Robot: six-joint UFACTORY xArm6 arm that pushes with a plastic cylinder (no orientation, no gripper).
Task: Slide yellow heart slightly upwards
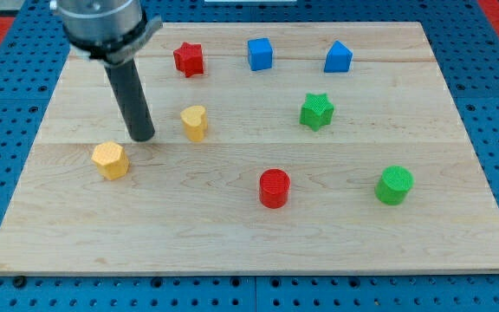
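Note:
The yellow heart (194, 122) stands on the wooden board (249, 234), left of the middle. My tip (143, 137) rests on the board just to the heart's left and slightly lower, a short gap apart from it. The dark rod rises from the tip to the view's top left. A yellow hexagon block (110, 160) lies below and left of the tip.
A red star (189, 59), a blue cube (260, 53) and a blue wedge-like block (338, 57) sit along the view's top. A green star (316, 111) is at right of middle. A red cylinder (275, 188) and a green cylinder (394, 185) sit lower.

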